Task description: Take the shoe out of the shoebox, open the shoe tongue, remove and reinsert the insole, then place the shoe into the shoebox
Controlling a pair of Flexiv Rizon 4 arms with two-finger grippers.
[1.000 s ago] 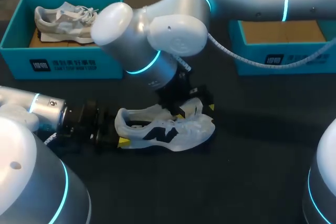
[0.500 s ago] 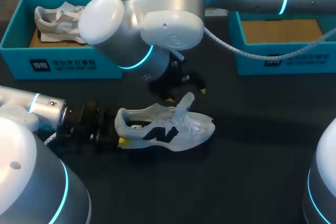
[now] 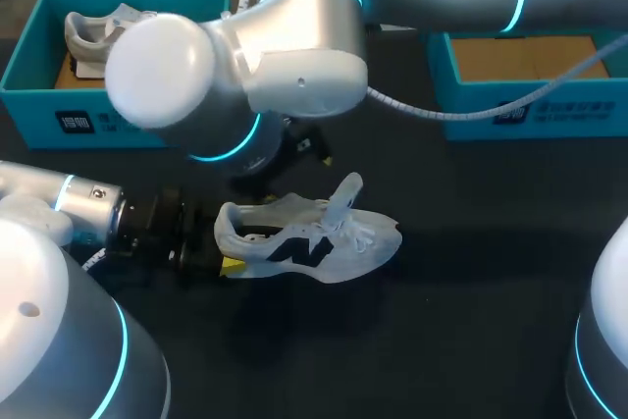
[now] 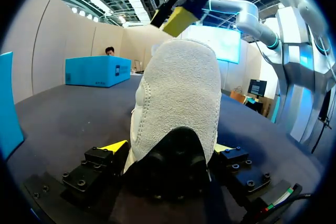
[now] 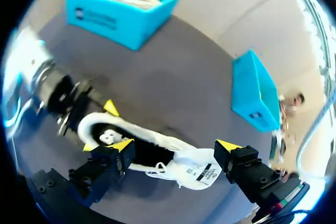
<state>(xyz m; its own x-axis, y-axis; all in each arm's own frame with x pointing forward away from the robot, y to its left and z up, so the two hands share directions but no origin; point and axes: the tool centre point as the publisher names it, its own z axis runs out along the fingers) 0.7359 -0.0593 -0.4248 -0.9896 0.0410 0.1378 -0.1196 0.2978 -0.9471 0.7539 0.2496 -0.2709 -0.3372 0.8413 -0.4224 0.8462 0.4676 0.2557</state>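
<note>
A white shoe (image 3: 309, 244) with black side marks lies on its sole in the middle of the dark table, toe to the right. Its tongue (image 3: 345, 193) stands pulled up. My left gripper (image 3: 222, 262) is shut on the heel, and in the left wrist view the heel (image 4: 178, 119) fills the space between the yellow tips. My right gripper (image 5: 176, 145) hangs open above the shoe (image 5: 157, 156) with nothing between its fingers. In the head view the right gripper (image 3: 306, 149) is mostly hidden under its own wrist, behind and to the left of the tongue.
A blue shoebox (image 3: 118, 120) at the back left holds another pale shoe (image 3: 93, 31). A second blue box (image 3: 530, 105) at the back right shows only its brown floor. The big right arm (image 3: 294, 56) crosses over the table's back middle.
My right gripper has let go of the tongue and risen back and to the left. The tongue now stands upright. The shoe and the left gripper have stayed put.
</note>
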